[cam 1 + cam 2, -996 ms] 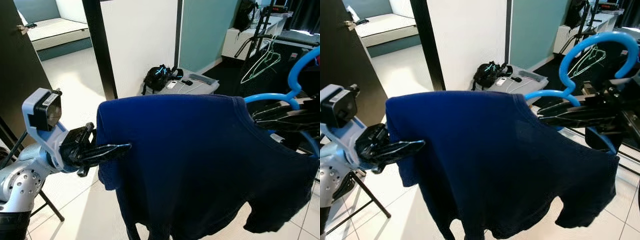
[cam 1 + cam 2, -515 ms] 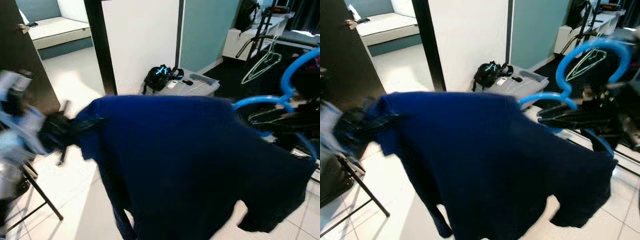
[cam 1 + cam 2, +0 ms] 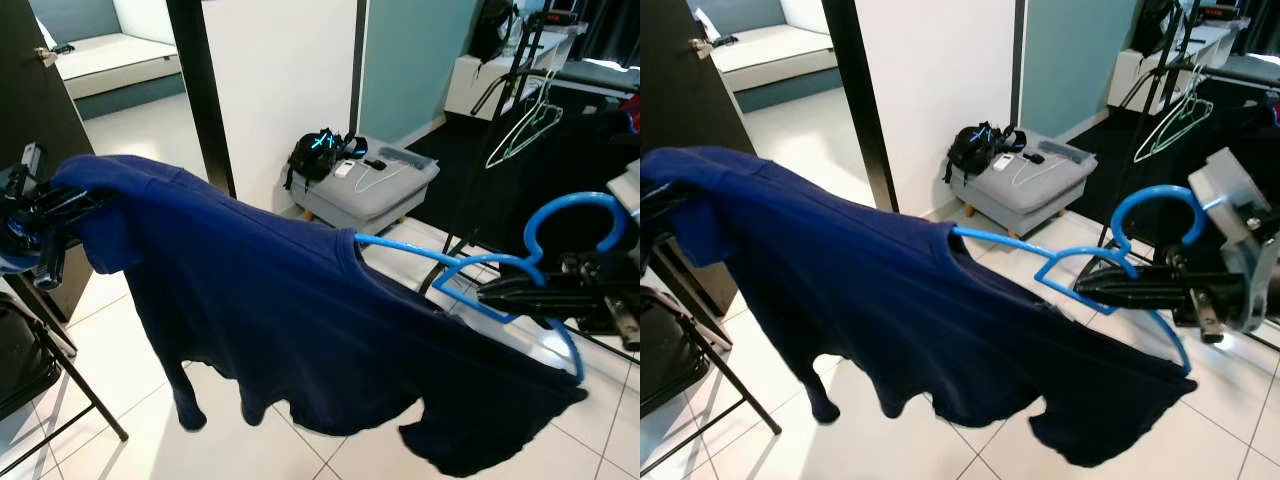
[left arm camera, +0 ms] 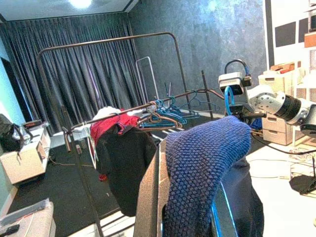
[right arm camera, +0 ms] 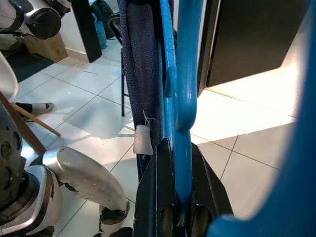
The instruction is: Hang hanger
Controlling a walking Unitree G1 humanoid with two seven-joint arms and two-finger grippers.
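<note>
So that the blue shirt (image 3: 290, 330) hangs spread out, the right gripper (image 3: 1090, 290) pinches the blue hanger (image 3: 1110, 262) while the left gripper (image 3: 75, 200) grips the sleeve.

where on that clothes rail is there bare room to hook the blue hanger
In the left wrist view, the lower rail is crowded where the red garment and black garment hang beside the bunch of empty hangers. The high top bar is bare. The right gripper holds the blue hanger, still carrying the navy shirt.
</note>
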